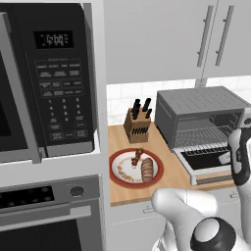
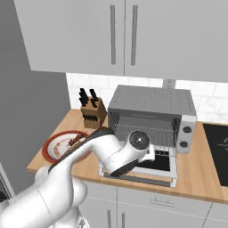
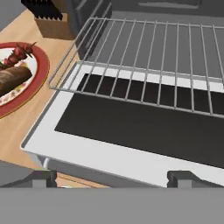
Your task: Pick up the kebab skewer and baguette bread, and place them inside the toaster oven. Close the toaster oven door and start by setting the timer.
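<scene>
Brown baguette bread (image 3: 13,78) cut off

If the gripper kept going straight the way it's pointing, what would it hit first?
Probably the open toaster oven door: the open gripper points at its dark glass, below the wire rack. Depth is hard to judge.

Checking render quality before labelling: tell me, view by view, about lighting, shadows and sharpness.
Left base view: flat, even light; the microwave display digits are blurry. Right base view: soft shadow under the wall cabinets, no glare on the toaster oven. Hand view: the wire rack is crisp, the plate slightly soft, the toaster oven door glass matte, without reflections.
</scene>
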